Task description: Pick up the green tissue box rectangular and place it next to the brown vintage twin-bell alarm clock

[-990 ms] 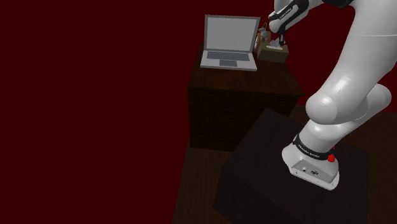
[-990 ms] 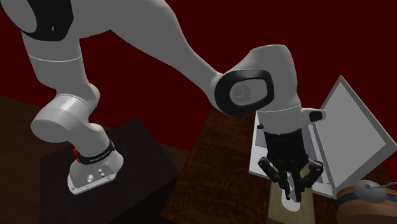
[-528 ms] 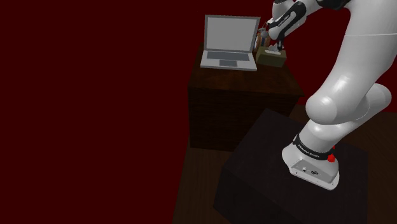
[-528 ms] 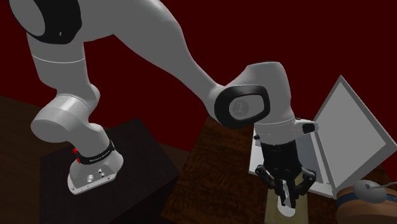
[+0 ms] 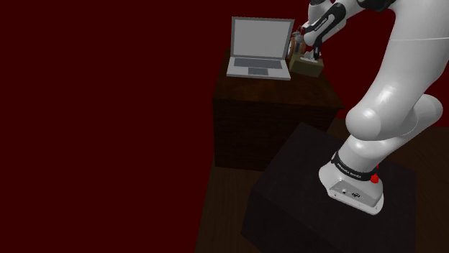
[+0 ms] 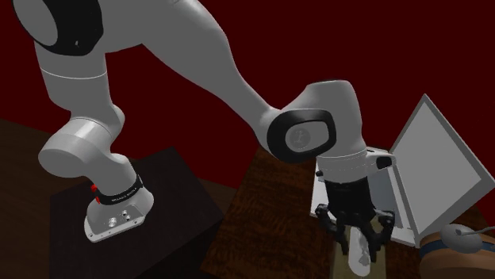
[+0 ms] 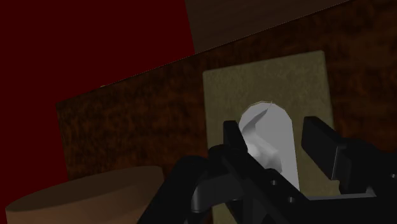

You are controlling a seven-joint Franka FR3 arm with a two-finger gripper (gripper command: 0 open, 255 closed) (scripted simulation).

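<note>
The olive-green tissue box (image 7: 267, 76) rests on the dark wooden cabinet top (image 7: 127, 121), with a white tissue (image 7: 270, 130) poking out of its slot. My gripper (image 7: 275, 137) hangs right over the slot, open, its fingers (image 7: 232, 137) straddling the tissue without clasping it. In the shoulder view the box (image 5: 307, 67) lies by the laptop's right side, under the gripper (image 5: 311, 54). The brown twin-bell clock (image 6: 456, 244) stands close beside the box, and its rounded body (image 7: 83, 197) lies near the gripper (image 6: 358, 238).
An open grey laptop (image 5: 259, 47) takes up the cabinet's far left part in the shoulder view; its lid (image 6: 440, 158) rises to the left of the gripper. The black stand (image 5: 316, 201) sits in front of the cabinet (image 5: 273, 108). Dark red walls surround.
The gripper carried the box a little toward the laptop and clock and down onto the cabinet. Its fingers have since spread apart, letting go.
</note>
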